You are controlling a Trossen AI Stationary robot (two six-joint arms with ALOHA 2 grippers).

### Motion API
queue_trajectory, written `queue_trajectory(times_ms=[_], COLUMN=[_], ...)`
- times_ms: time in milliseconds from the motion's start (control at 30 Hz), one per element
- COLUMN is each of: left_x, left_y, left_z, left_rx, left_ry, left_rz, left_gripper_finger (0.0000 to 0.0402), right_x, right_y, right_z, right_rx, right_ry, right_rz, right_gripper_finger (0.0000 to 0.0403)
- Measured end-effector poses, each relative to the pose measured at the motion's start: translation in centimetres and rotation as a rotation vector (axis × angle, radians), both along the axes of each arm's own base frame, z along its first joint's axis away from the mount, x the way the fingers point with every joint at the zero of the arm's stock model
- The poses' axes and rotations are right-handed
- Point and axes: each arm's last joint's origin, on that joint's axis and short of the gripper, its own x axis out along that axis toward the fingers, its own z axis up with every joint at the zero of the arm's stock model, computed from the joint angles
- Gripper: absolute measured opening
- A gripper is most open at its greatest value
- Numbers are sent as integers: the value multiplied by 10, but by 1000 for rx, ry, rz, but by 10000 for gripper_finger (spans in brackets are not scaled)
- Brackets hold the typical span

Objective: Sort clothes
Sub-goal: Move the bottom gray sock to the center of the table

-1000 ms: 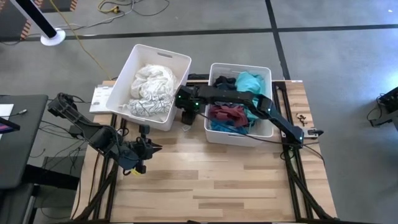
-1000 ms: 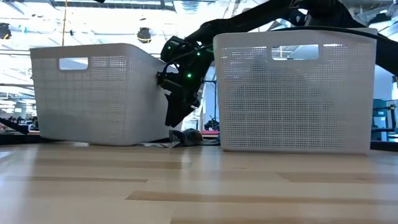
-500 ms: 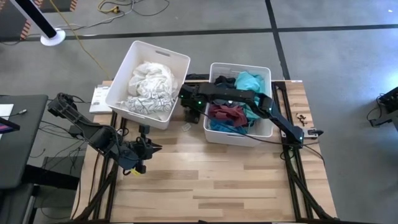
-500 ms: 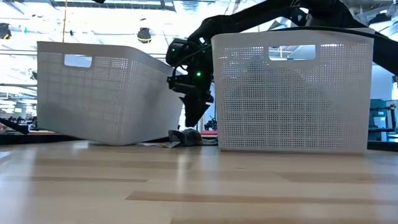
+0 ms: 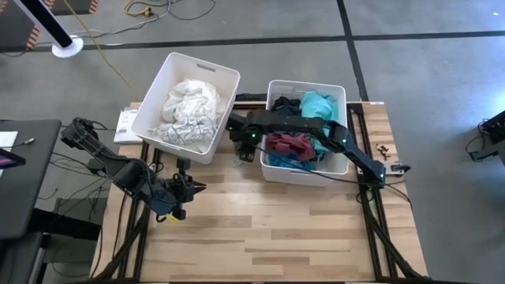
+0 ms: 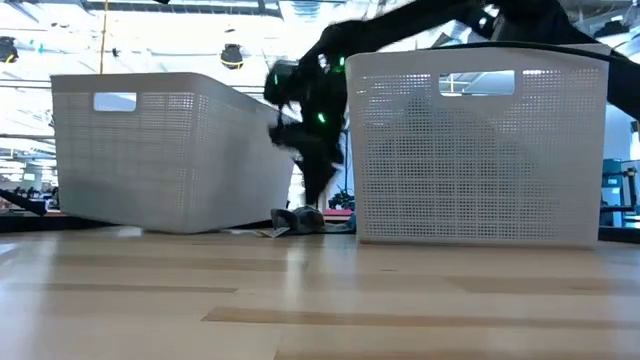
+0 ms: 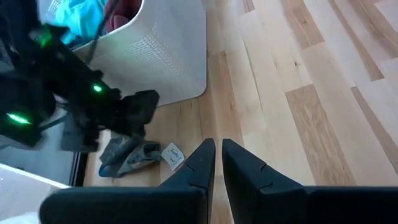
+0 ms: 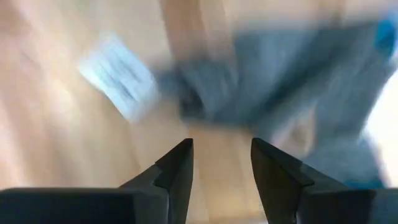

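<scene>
As far as the views show, sorting stands near its end, with one item outstanding.

Sorted, pale lot: white and cream fabric garments, some with a dark pattern [image 5: 188,110], heaped in the left white perforated plastic bin [image 5: 223,76], which stands askew at the far side of the pale wooden worktop [image 5: 276,229].

Sorted, dark and coloured lot: teal, maroon and black fabric garments [image 5: 298,134] filling the right white perforated plastic bin [image 5: 306,84].

Unsorted: one small crumpled grey fabric garment with a white label [image 7: 127,158], lying on the worktop in the gap between the two bins; also seen at table level [image 6: 298,220].

Right claw [image 8: 221,165]: directly above the grey garment in that gap, fingers apart, nothing between them; seen from overhead at [image 5: 246,150].

Left claw [image 7: 215,155]: at the near left of the worktop, close to the near edge of the left bin, fingers together, holding nothing; seen from overhead at [image 5: 189,188].

Remaining, by judgement: grasp the grey garment and place it, most likely with the dark and coloured lot. No other loose clothing shows on the worktop.
</scene>
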Motion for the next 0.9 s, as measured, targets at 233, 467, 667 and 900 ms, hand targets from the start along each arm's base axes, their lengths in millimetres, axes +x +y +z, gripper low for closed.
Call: queue_trajectory(times_ms=[233, 467, 667, 900], left_x=[0, 6, 24, 56], left_y=[0, 0, -2, 2], left_z=[1, 1, -10, -37], left_rx=[-3, 29, 111, 220], left_ry=[-11, -35, 12, 128], left_rz=[9, 14, 22, 50], left_gripper_finger=[28, 29, 74, 177], right_x=[-5, -18, -20, -24], right_y=[18, 30, 50, 74], right_z=[26, 21, 24, 50], right_rx=[-6, 29, -12, -109], right_ry=[-17, 151, 195, 139], right_rz=[23, -43, -40, -53], right_gripper_finger=[173, 173, 173, 173])
